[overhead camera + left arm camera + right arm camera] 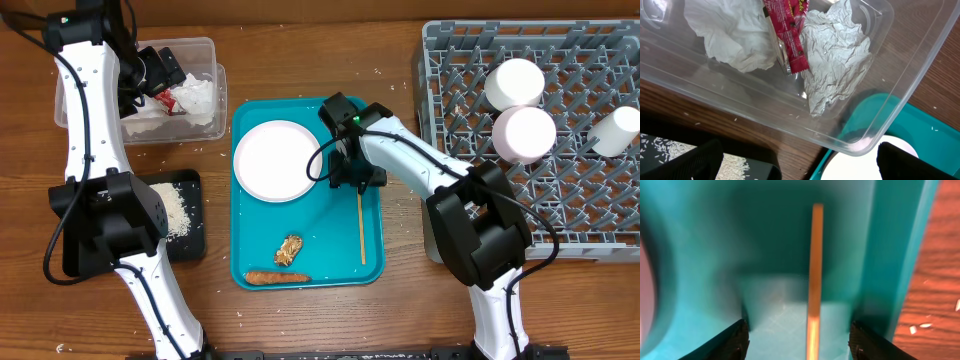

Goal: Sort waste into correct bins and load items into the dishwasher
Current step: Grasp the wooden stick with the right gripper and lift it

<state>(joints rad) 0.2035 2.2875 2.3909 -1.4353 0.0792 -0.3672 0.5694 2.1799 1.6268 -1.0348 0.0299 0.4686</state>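
Note:
My right gripper point(356, 172) is low over the teal tray point(372, 270), open, with the top end of the thin wooden stick point(815, 270) lying between its fingertips point(735, 341), touching neither. The stick point(361, 228) runs down the tray's right side. A round white plate point(275, 160) lies at the tray's upper left, a brown food lump point(289, 250) and a brown-orange food stick point(275, 277) at its lower end. My left gripper point(805, 167) hangs open and empty by the clear tub point(740, 100), which holds crumpled napkins point(835, 60) and the red wrapper point(790, 35).
The black tray point(190, 245) with rice point(175, 210) sits left of the teal tray. The grey dish rack point(470, 60) fills the right side, holding upturned white dishes point(523, 133) and a cup point(612, 130). Stray rice grains dot the wooden table point(400, 320).

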